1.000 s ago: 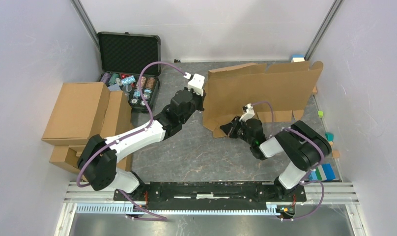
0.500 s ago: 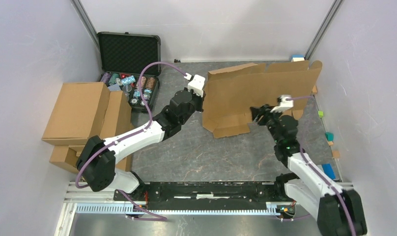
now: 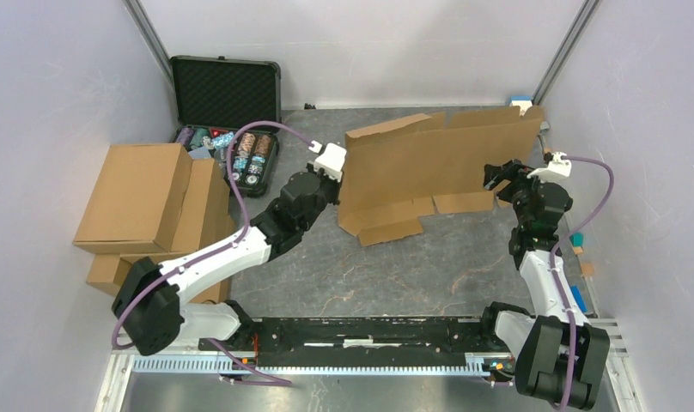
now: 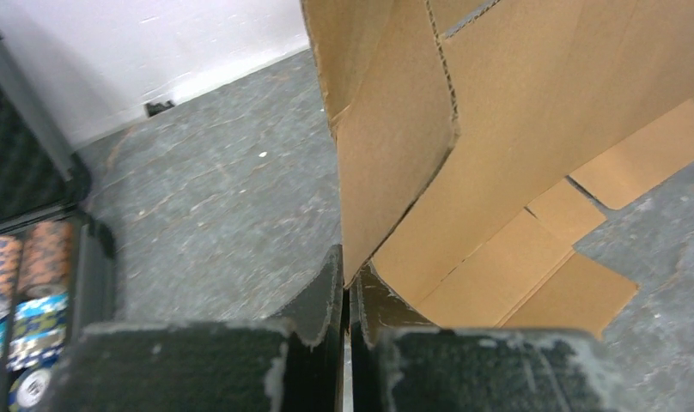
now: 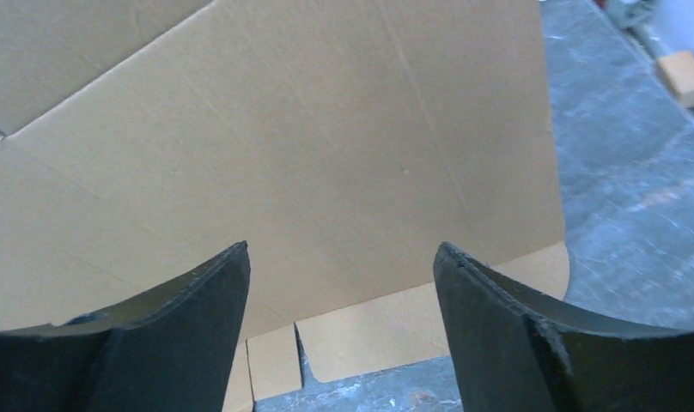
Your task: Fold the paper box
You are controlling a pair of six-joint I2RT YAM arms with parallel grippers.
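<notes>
The paper box (image 3: 438, 159) is a big brown cardboard sheet standing on edge at the back of the table, its lower flaps (image 3: 386, 221) lying on the floor. My left gripper (image 3: 340, 192) is shut on the sheet's left edge. In the left wrist view the cardboard (image 4: 464, 129) runs down into the closed left gripper (image 4: 348, 276). My right gripper (image 3: 498, 178) hovers at the sheet's right end, open. In the right wrist view the right gripper (image 5: 342, 257) frames the cardboard face (image 5: 326, 129) with nothing between its fingers.
An open black case (image 3: 226, 86) with poker chips (image 3: 245, 154) sits at the back left. A pile of brown cartons (image 3: 146, 202) stands along the left wall. Small coloured blocks (image 3: 575, 237) lie by the right wall, close to the right arm.
My right gripper opened, letting go of the sheet's lower flap, and swung right to the sheet's right end. The sheet and the left gripper shifted slightly left.
</notes>
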